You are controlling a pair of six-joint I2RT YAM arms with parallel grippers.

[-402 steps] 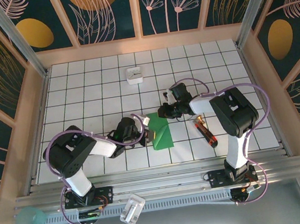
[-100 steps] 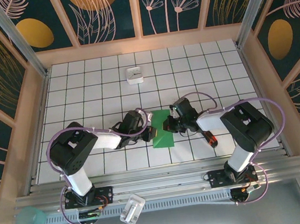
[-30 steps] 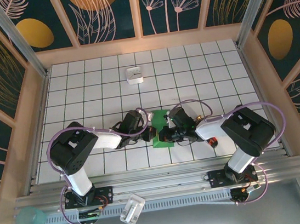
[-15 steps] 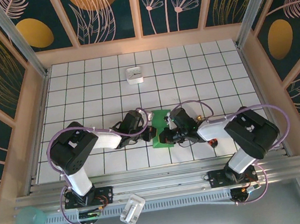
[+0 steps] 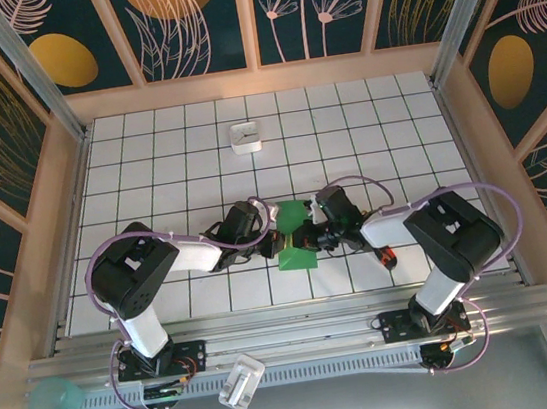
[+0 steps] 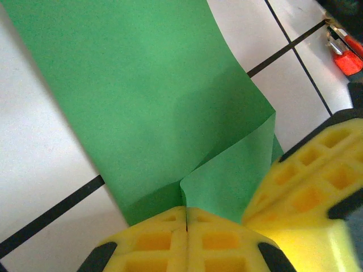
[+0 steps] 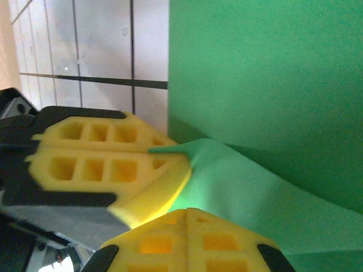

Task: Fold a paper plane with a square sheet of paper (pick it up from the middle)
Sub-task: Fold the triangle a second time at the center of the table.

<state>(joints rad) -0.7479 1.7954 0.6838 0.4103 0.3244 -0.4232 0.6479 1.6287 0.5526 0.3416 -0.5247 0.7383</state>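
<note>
The left fingers [image 6: 142,241] were pressed together at their tips, pinching a raised edge of the sheet of paper [image 6: 142,96]. A crease in the green ran straight into the seam between the pads. The right fingers [image 7: 153,243] were pressed together too, with their tips against a lifted hump of the same paper. Whether any of it sat between those pads could not be told. The two pairs of tips nearly met over the paper, the left coming in from the left side and the right from the right. The rest of the sheet, a folded green shape, lay on the white tiled worktop [image 5: 168,168], near its front and midway between the two arms. A red-and-black screwdriver [image 5: 388,254] lay partly under the right arm, one end showing on its front side. A small white box [image 5: 245,138] stood well apart toward the back.
</note>
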